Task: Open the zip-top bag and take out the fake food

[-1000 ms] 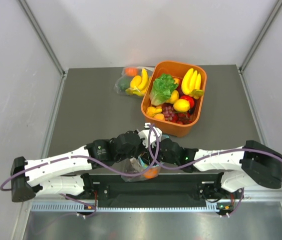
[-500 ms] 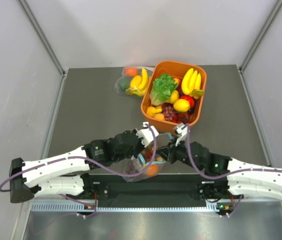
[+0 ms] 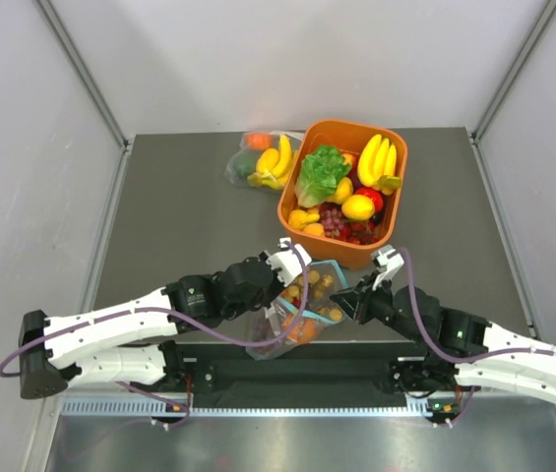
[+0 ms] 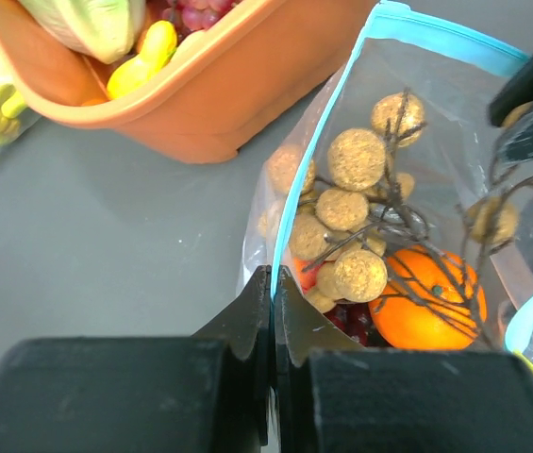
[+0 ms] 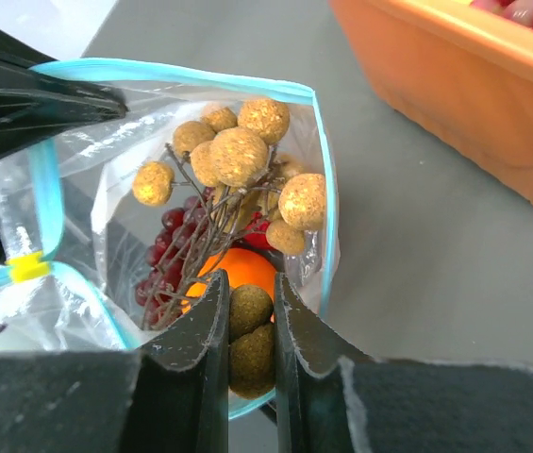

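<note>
One set of jaws holds a bag (image 3: 307, 307). It is just in front of the orange tub (image 3: 341, 254), at the near side of the surface (image 3: 179, 226).

The left jaws are shut tight on the blue strip at one side of the bag's mouth. The right jaws are nearly shut by the other side of the mouth. Some brown balls show in the thin gap between them. We cannot tell if those balls are pinched or only seen through the plastic.

The mouth is pulled open, and the blue strip makes a wide loop. A small yellow slider (image 5: 26, 269) sits on the strip.

Inside the bag we see longans (image 4: 346, 212) like brown cork balls on dark twigs. An orange (image 4: 424, 311) lies under them, next to some little dark red balls (image 5: 164, 247). All this food is in the bag.

The tub holds lettuce (image 3: 322, 175), bananas (image 3: 376, 159) and more fruit. A second bag (image 3: 258, 162) with bananas in it lies just left of the tub.
</note>
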Robot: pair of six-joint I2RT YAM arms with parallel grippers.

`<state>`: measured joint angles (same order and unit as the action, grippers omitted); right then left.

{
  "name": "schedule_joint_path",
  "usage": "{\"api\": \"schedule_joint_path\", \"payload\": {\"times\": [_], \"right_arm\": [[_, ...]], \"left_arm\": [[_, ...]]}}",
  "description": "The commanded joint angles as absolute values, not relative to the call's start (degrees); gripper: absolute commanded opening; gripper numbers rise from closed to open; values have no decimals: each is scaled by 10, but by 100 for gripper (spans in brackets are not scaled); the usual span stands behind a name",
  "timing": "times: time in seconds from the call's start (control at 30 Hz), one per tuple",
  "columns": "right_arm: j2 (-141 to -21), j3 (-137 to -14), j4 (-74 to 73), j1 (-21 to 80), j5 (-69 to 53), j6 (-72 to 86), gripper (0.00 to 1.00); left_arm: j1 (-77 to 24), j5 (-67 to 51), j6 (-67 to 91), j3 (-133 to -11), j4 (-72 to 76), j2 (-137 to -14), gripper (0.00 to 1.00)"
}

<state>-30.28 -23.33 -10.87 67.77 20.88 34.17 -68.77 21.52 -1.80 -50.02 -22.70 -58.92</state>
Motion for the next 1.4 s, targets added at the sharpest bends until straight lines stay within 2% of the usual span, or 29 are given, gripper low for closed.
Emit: {"api": "schedule_joint_path", "payload": {"times": [0.0,0.23,0.47,0.57,0.7,0.97,1.37], "right_arm": [[-270,-244,-127,685,229,349,0],[-237,-259,-121,685,215,346,0],[-250,-283,-112,685,244,323,0],[-279,-287,-87,685,254,314,0],[-324,-309,-55,686,277,288,0],[-397,-388,-44,680,349,234,0],[-540,-462,-33,620,330,181,0]], "left_arm": [[-685,254,-15,-511,-207,-596,0],[-673,250,-9,-517,-214,-628,0],[-671,185,-18,-512,-203,-614,0],[-671,173,-23,-507,-199,-605,1],[-671,129,-26,-504,-193,-599,14],[-672,104,-30,-504,-193,-604,15],[-672,94,-32,-499,-184,-578,12]]}}
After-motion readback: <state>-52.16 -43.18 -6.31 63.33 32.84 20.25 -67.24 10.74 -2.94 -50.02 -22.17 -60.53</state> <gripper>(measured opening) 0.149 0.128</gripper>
